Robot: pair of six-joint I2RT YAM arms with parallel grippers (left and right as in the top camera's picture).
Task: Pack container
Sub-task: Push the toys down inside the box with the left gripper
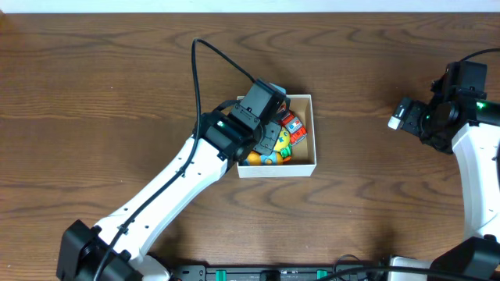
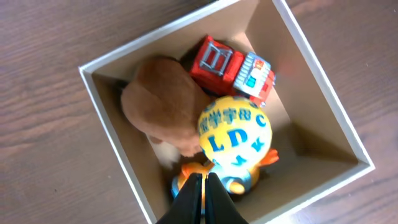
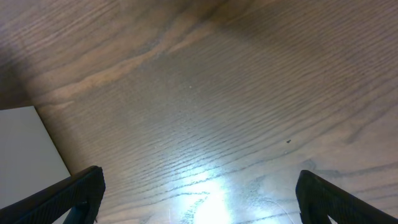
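Observation:
The container (image 1: 315,134) is a small white box with a brown inside, at mid-table. In the left wrist view the container (image 2: 106,118) holds a red toy truck (image 2: 233,68), a brown plush (image 2: 163,102), a yellow ball with blue letters (image 2: 233,134) and an orange and blue toy (image 2: 239,180). My left gripper (image 2: 203,179) is shut with nothing between its fingers. It hangs over the left side of the box, above the orange and blue toy, and in the overhead view (image 1: 269,142) it hides part of the box. My right gripper (image 3: 199,186) is open and empty over bare wood.
The table is dark brown wood. My right arm (image 1: 437,109) sits at the far right, well away from the box. A black cable (image 1: 199,70) loops up from the left arm. A pale flat patch (image 3: 25,149) shows at the left of the right wrist view.

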